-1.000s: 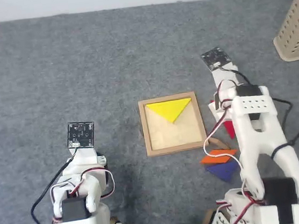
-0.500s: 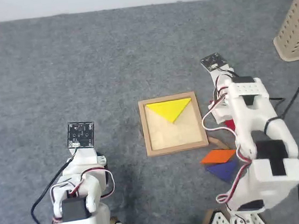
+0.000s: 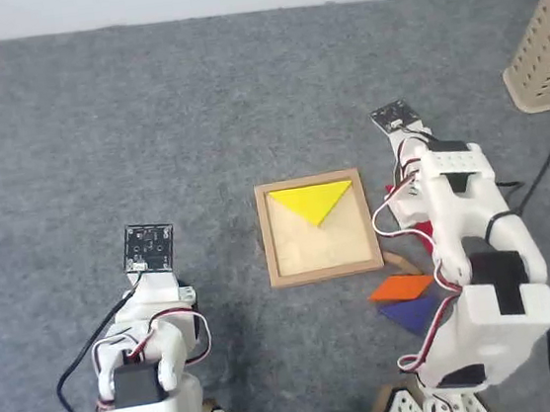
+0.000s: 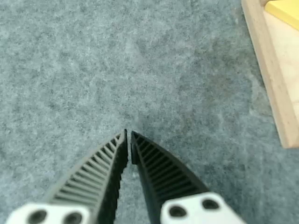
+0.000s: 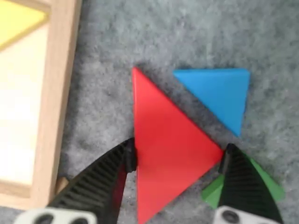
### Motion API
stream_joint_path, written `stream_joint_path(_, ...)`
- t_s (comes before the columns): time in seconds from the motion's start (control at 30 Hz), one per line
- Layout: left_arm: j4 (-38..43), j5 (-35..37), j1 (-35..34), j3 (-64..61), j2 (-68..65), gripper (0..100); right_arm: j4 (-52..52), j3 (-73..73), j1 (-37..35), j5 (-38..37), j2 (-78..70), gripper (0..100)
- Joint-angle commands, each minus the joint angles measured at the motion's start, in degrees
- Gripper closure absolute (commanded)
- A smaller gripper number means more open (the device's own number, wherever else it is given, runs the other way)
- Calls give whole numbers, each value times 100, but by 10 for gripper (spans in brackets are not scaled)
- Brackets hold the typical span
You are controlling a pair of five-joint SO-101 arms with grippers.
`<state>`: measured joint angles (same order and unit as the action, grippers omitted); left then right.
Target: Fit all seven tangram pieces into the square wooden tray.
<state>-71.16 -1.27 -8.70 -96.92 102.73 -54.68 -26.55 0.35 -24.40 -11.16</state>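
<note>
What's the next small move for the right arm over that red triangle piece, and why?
Probably close the right gripper on the flat red triangle piece. Its open fingers sit on either side of the piece, which lies flat on the grey carpet beside the square wooden tray, so a squeeze should secure it before lifting.

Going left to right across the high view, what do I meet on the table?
First the left arm → wooden tray → right arm → basket at the far edge.
</note>
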Motion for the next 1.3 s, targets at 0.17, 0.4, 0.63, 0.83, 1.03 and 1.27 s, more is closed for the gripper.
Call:
stream_joint_path(0.17,-35,44,-9,31,35,989,-75,211,31,-44,-22,909)
stream_joint_path(0.4,-35,44,-9,31,35,989,-110,176,22,79,242,912)
stream_joint_path(0.63,-35,44,-9,31,35,989,-312,-352,-347,378,1288,912)
stream_joint_path(0.83,-35,44,-9,31,35,989,-312,-730,-620,431,1956,912)
stream_joint_path(1.03,-35,44,-9,31,35,989,-356,-721,-734,738,2299,912)
stream_joint_path(1.27,-35,44,-9,31,35,989,-418,-422,-2009,1143,2387,912)
